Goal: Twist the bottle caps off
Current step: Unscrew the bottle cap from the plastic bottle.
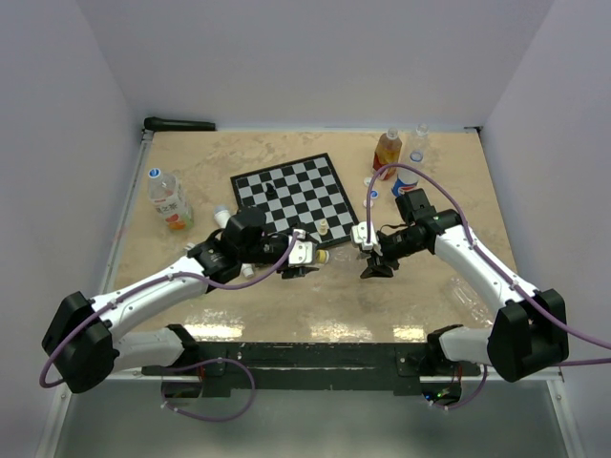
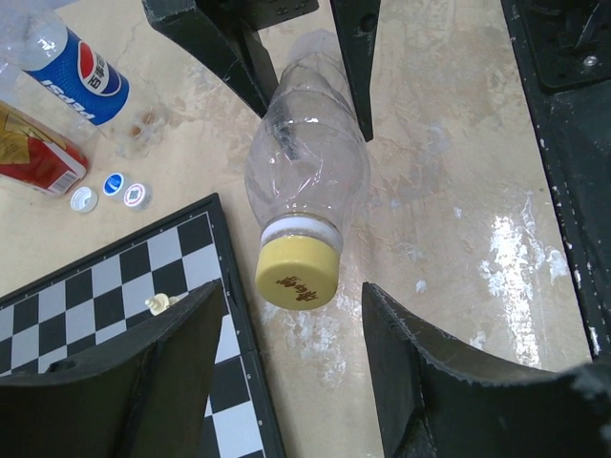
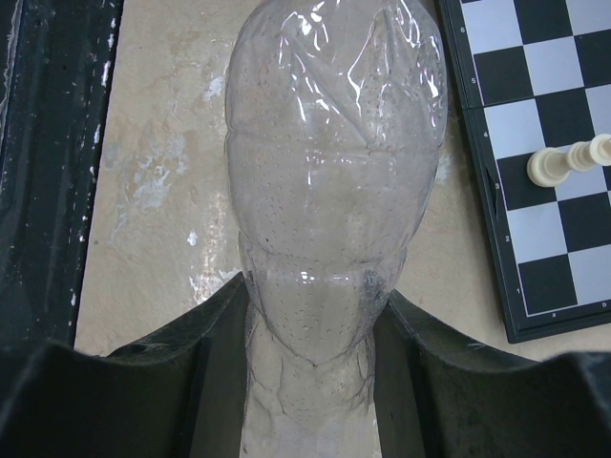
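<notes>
Near Pepsi bottle (image 2: 81,76), right claw (image 3: 307,305) clamped on clear bottle (image 3: 334,143), left claw (image 2: 291,291) apart.

yellow cap (image 2: 297,277): left gripper (image 2: 291,286) has its fingers (image 2: 153,372) either side of it, with a thin gap on each side and no contact

middle: clear bottle (image 3: 334,162) spans the space between the two grippers, with the right gripper (image 3: 315,286) clamped on its body, so there's no way straight through

far side: chessboard (image 1: 296,196) edge is just beside the bottle, and a cream chess piece (image 3: 568,160) sits near that edge (tight spot)

back right: orange bottle (image 1: 387,150), Pepsi bottle (image 1: 408,181) and loose caps (image 2: 115,184) are bunched together with little room between them

left: labelled bottle (image 1: 167,200) stands alone with bare worktop (image 1: 334,305) beside it

near side: bare worktop runs from the clear bottle to the near edge
</notes>
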`<move>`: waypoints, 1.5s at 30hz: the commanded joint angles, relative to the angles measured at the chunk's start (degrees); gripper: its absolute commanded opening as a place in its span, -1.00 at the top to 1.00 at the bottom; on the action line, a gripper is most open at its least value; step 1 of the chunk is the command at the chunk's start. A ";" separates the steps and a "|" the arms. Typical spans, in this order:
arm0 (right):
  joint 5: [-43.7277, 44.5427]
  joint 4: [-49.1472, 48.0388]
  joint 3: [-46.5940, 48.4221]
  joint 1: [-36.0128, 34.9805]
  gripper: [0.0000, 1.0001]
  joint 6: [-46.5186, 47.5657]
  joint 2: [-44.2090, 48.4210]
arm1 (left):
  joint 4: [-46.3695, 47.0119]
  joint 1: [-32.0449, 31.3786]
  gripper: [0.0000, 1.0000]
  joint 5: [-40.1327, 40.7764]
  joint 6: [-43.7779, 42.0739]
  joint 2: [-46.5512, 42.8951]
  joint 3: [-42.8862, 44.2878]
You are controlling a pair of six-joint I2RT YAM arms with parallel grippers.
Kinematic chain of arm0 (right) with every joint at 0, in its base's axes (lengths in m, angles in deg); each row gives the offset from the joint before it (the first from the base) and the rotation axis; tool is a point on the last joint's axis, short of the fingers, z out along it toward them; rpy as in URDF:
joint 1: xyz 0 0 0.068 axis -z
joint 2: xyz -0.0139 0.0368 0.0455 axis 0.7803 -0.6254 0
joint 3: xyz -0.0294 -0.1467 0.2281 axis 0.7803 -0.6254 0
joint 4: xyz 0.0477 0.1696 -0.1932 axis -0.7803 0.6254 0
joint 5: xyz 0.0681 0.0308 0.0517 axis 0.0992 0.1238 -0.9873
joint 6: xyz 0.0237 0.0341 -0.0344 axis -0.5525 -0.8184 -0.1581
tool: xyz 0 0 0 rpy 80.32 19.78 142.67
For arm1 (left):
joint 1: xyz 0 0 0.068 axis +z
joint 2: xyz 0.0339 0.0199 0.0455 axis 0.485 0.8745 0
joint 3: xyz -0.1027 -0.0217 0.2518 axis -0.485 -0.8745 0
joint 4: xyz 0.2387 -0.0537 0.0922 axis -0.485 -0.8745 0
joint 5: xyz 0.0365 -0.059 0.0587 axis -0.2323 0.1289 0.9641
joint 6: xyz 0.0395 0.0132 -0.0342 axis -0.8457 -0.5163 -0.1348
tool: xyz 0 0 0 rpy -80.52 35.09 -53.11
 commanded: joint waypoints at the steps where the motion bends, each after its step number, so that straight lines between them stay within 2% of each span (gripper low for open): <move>1: -0.40 0.38 0.78 -0.38 0.98 0.51 -0.24 | 4.06 0.06 -0.23 -4.06 1.75 0.30 1.91; 5: -0.31 0.30 0.86 -0.38 0.98 0.42 -0.24 | 4.23 0.06 -0.04 -4.94 2.63 0.92 2.17; 19: -0.23 0.21 0.78 -0.46 0.98 0.25 -0.51 | 5.20 0.06 -0.02 -6.43 4.57 0.57 2.00; 22: -0.14 0.12 0.78 -0.55 0.98 0.25 -0.77 | 5.38 0.06 0.06 -6.52 5.09 0.21 1.91; 25: -0.05 0.12 0.78 -0.64 0.98 0.16 -0.77 | 5.38 0.06 0.41 -6.78 5.88 0.13 1.91; 28: -0.05 0.03 0.78 -0.64 0.98 0.07 -0.77 | 5.46 0.06 0.97 -6.79 7.64 -0.14 2.09; 34: 0.12 -0.14 0.69 -0.73 0.98 -0.10 -0.77 | 5.29 0.06 1.00 -3.89 18.78 -1.28 2.52; 42: 0.13 -0.23 0.69 -0.90 0.98 -0.19 -0.86 | 0.46 0.06 1.00 7.71 46.02 -2.51 5.51; 45: 0.13 -0.32 0.69 -0.90 0.98 -0.28 -0.95 | -2.78 0.06 1.00 9.12 52.28 -2.60 7.00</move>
